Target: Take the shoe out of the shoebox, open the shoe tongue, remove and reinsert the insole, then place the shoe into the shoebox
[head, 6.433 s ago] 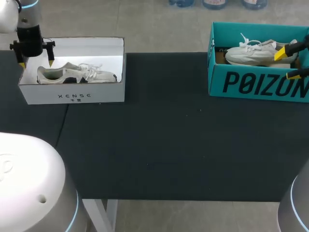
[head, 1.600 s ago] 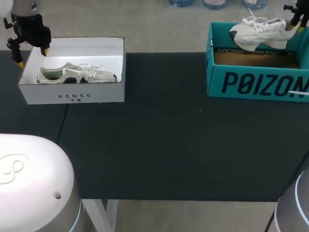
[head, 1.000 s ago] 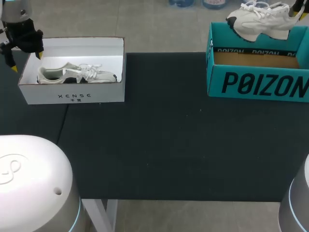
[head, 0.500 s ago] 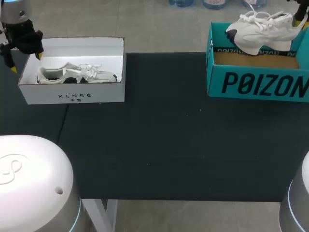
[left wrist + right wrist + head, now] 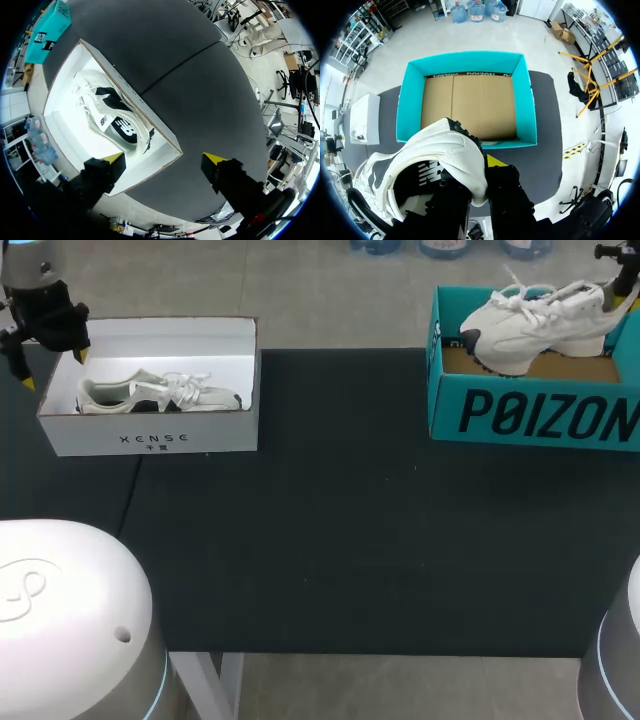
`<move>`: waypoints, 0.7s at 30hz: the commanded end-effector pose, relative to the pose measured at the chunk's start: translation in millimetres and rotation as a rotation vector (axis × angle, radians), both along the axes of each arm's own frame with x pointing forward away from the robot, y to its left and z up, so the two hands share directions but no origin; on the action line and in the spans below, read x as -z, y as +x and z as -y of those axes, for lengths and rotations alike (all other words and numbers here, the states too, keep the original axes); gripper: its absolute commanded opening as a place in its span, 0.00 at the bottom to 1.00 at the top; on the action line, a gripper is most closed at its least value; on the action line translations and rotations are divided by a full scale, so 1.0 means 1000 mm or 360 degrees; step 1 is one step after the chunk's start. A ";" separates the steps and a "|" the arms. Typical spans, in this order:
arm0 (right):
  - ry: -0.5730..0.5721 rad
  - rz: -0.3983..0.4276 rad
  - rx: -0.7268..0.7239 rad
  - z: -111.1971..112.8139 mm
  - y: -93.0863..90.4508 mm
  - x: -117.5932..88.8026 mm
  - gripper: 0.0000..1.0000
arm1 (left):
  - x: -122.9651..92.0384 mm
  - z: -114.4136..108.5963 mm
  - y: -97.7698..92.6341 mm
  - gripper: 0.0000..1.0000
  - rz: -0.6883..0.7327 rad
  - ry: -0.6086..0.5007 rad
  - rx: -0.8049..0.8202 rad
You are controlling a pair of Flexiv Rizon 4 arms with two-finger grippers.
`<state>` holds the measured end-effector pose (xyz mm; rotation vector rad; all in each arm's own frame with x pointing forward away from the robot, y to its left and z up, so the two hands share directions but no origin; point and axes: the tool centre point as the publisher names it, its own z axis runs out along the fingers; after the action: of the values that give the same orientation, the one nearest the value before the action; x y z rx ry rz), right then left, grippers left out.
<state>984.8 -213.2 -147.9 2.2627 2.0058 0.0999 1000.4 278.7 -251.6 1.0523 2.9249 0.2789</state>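
Pose: right arm (image 5: 622,265) enters above the teal shoebox's (image 5: 530,415) far right corner, right fingers (image 5: 506,192) clenched on the heel of the white shoe (image 5: 535,328). White shoe has a dark toe patch and loose laces. It hangs tilted, toe down, over the teal shoebox's open cardboard floor, toe toward its left wall. The left fingers (image 5: 220,167) are spread and empty, well apart from the teal shoebox, over one end of a white box (image 5: 150,440).

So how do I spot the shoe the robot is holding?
Find the teal shoebox at the table's far right corner. Just above it hangs a white shoe, pinched at the heel by the right gripper. The other shoe lies inside the white box instead.
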 end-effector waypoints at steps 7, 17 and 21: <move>-0.0327 0.0203 0.0275 -0.089 -0.062 0.005 0.00 | 0.000 -0.001 -0.001 1.00 0.0002 -0.0002 0.0002; -0.0253 0.0112 0.0546 -0.136 -0.115 0.037 0.00 | 0.000 -0.001 -0.001 1.00 0.0002 -0.0002 0.0002; -0.0299 0.0086 0.0610 -0.155 -0.137 0.048 0.00 | 0.000 -0.001 -0.001 1.00 0.0002 -0.0002 0.0002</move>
<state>859.3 -69.7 -190.8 2.4990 1.4965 -0.1082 1000.3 278.9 -251.4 1.0521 2.9253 0.2788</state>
